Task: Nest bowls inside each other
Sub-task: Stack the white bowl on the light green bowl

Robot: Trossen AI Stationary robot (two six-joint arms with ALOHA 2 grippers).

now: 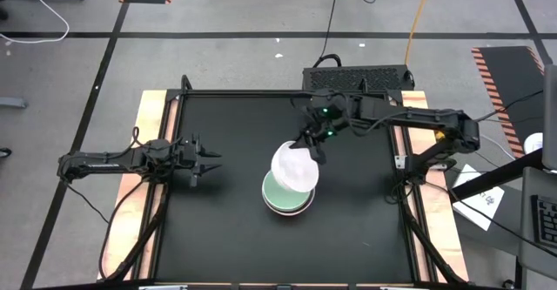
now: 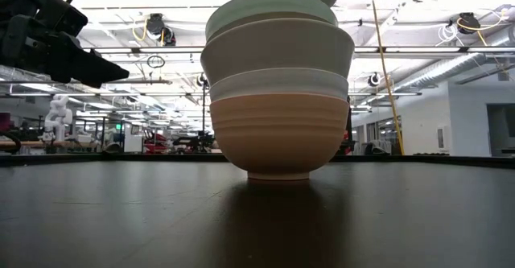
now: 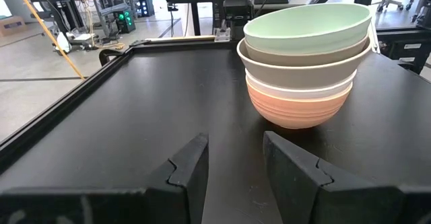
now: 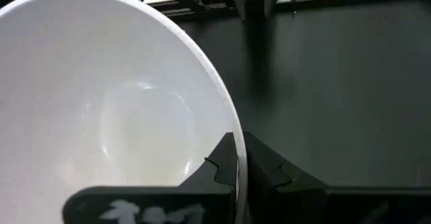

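Note:
A stack of nested bowls point(image 1: 287, 194) stands on the black table near its middle: salmon-orange at the bottom point(image 3: 298, 106), then white, beige-grey and mint green point(image 3: 306, 27) on top. My right gripper point(image 1: 312, 153) is shut on a white bowl point(image 1: 294, 166) and holds it above the stack's far side; the bowl fills the left half of the right wrist view point(image 4: 101, 116). My left gripper point(image 1: 209, 164) waits open above the table, left of the stack, its fingers point(image 3: 232, 167) pointing at it. No dark grey-brown bowl shows. My right gripper pinches the white bowl's rim point(image 4: 237, 170) between its two fingers, one finger inside the bowl and one outside. The fingers come from the table's far right side, slanting down. The bowl is lifted clear and tilted above the mint green bowl.
A raised black frame point(image 1: 244, 94) edges the table top, with wooden boards along the left and right sides. Bare black surface lies left, right and near of the stack. A dark box point(image 1: 355, 77) with cables sits beyond the far edge.

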